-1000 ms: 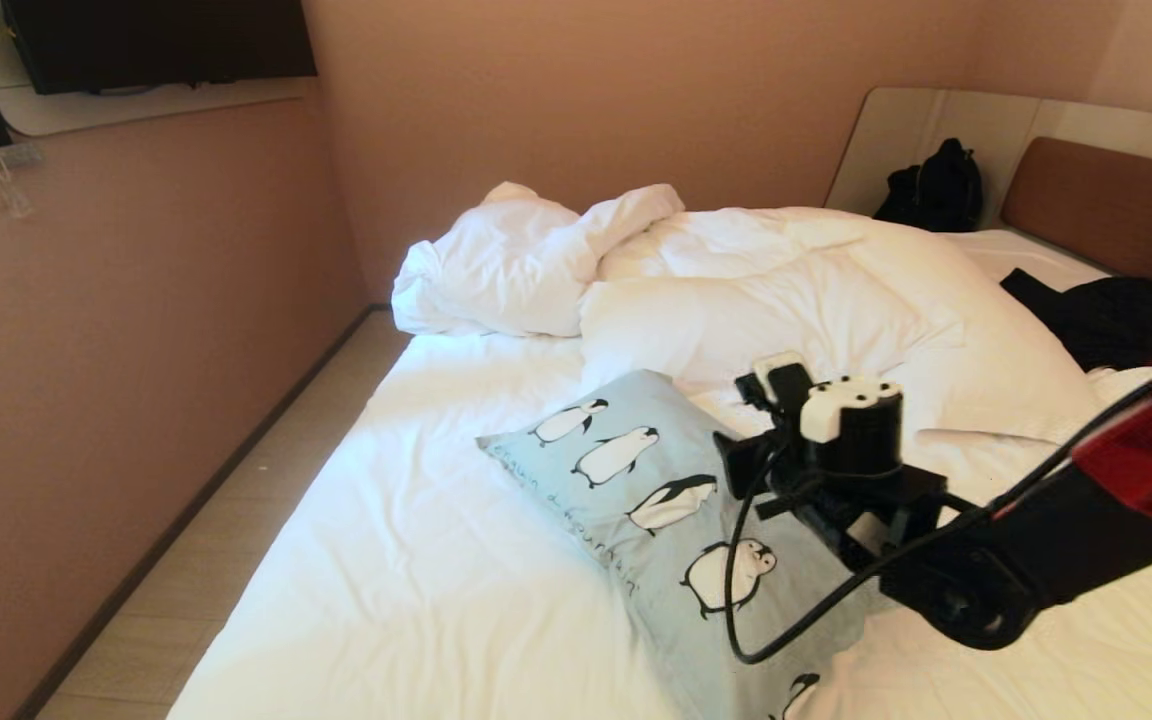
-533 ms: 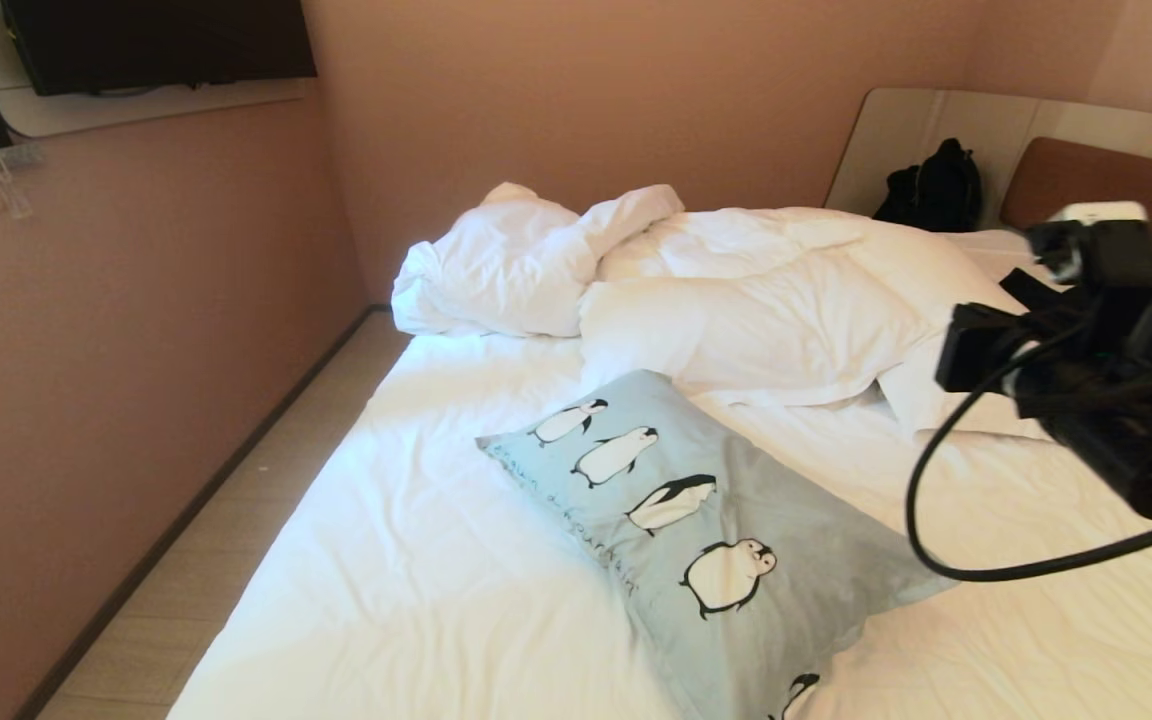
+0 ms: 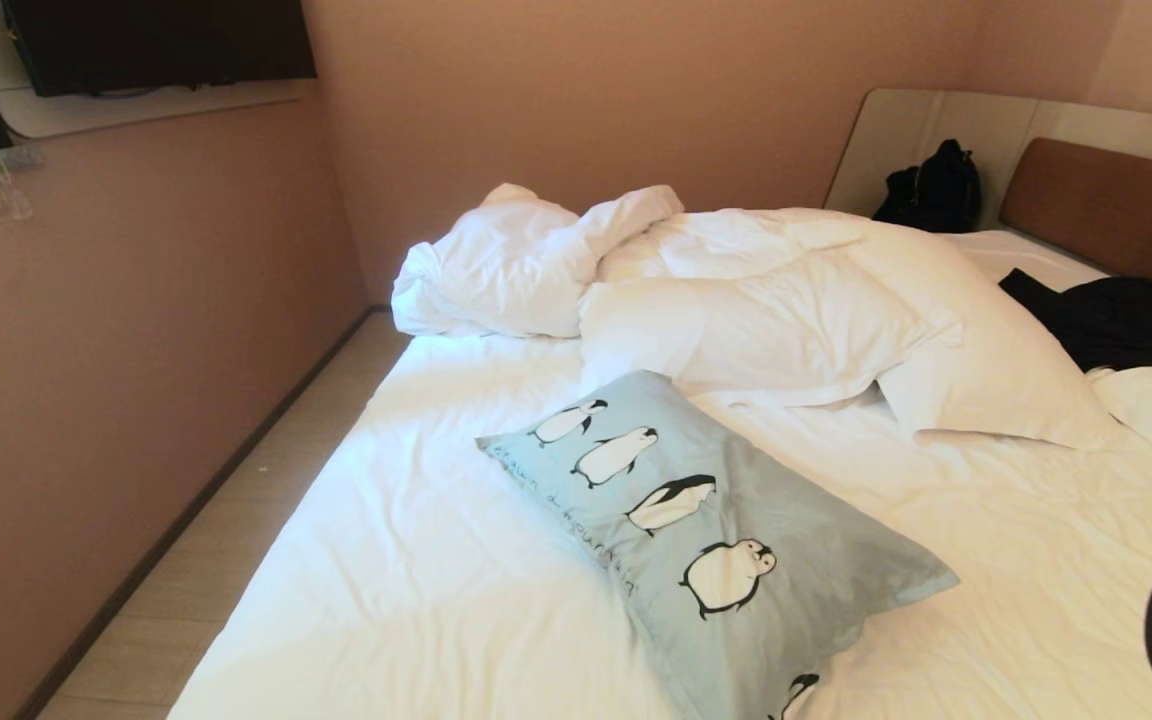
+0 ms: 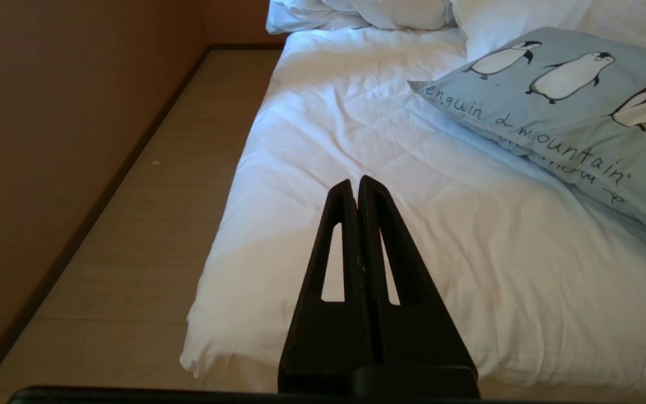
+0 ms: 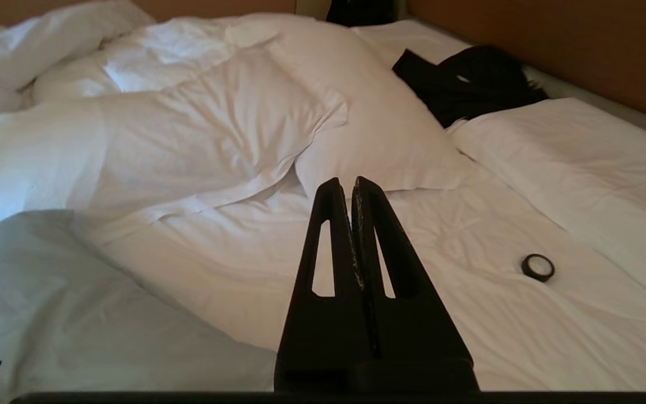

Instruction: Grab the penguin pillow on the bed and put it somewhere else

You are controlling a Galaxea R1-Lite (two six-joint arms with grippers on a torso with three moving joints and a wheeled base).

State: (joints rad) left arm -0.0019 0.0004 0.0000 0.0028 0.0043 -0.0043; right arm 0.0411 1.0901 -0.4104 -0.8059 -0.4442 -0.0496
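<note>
right gripper [image 5: 352,185] is raised and still moving back at the near right side, toward the headboard end of the bed [image 3: 416,560], fingers pressed flat together and holding nothing; in the head view only a loop of its cable shows at the edge. left gripper [image 4: 356,184] is the same — pinched together, empty, hanging by the bed's near corner above the floor strip.

penguin pillow [image 3: 706,530] lies flat on the sheet, well clear of both grippers, its far corner just touching the rumpled duvet [image 3: 766,300]. in the right wrist view its pale blue corner [image 5: 76,303] sits close beside the gripper, so that arm looks the better placed of the two.

to do the pick well, i'd spread the fingers wide before coming down, then go for the flanged edge or a corner rather than the puffy middle — soft fabric should bunch between the pads there and hold. lift high enough that the trailing end clears the sheet, or it may drag. mind the small black ring [image 5: 538,267] on the sheet and the dark clothing [image 3: 1106,320] by the headboard when choosing a drop spot.
</note>
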